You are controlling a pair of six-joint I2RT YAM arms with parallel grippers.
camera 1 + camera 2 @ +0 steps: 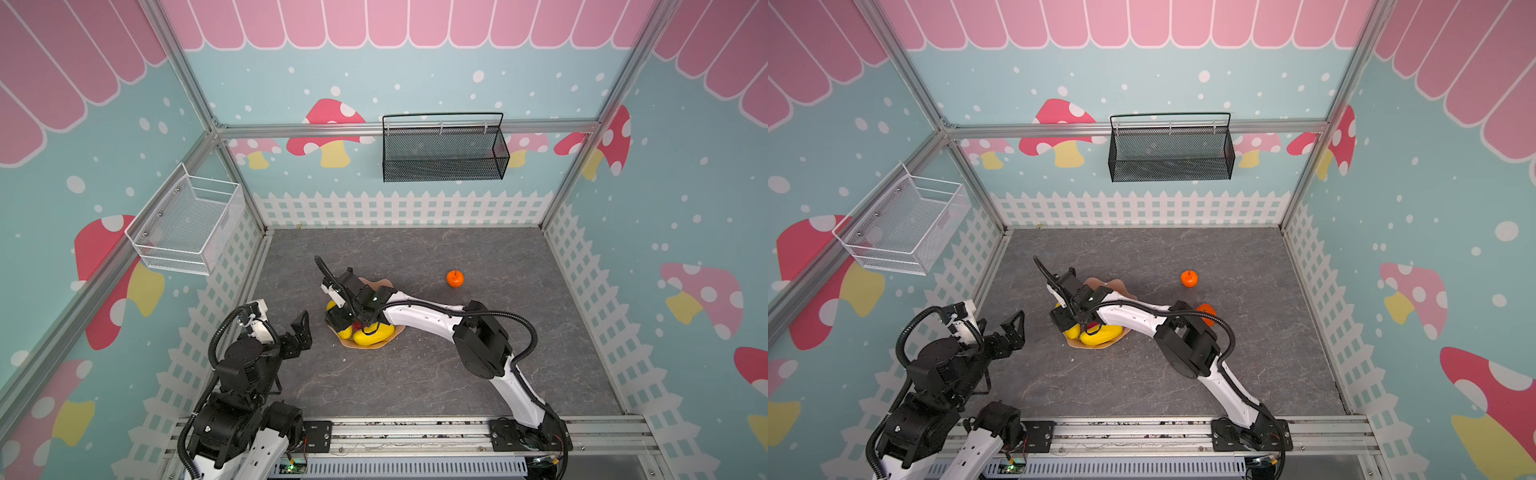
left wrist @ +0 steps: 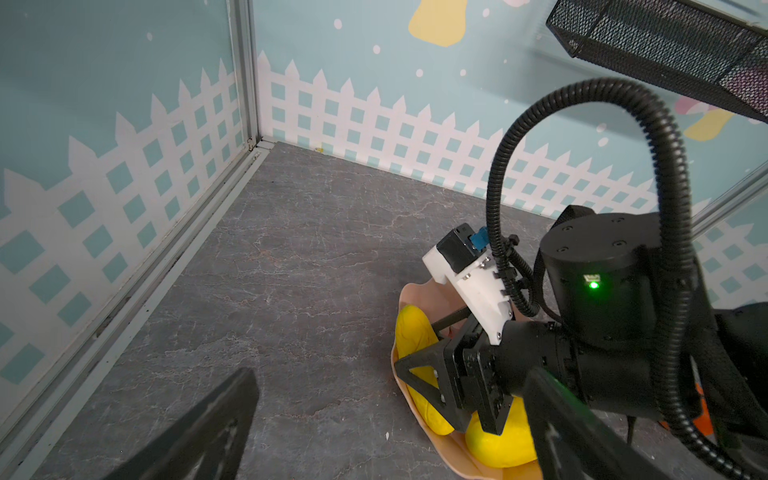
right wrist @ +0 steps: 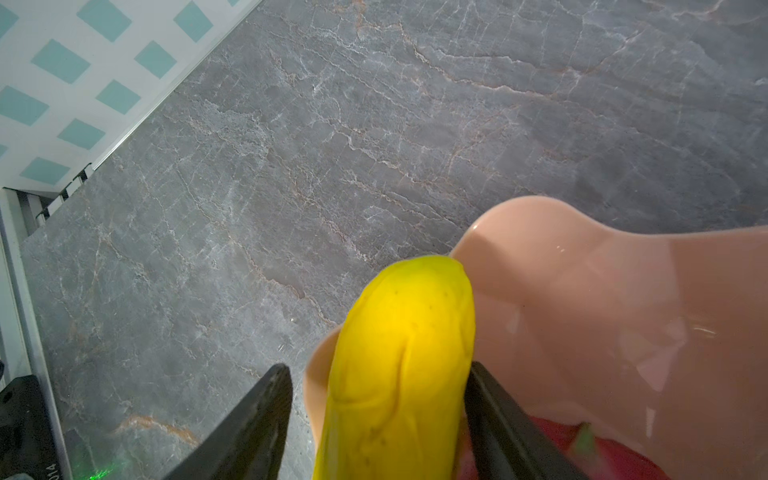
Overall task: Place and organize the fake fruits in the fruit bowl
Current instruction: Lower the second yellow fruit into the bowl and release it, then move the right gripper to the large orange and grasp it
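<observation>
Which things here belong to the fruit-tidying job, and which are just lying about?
Job: fruit bowl; yellow fruit between the fingers; other yellow fruit; dragon fruit; small orange fruit; larger orange fruit, partly hidden.
Lying about: black mesh basket; white wire basket.

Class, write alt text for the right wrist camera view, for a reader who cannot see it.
A ribbed yellow fruit sits between the right end effector's open black fingers, one clear of it, at the pink bowl's rim. A magenta fruit lies in the bowl; grey marbled table beyond.
</observation>
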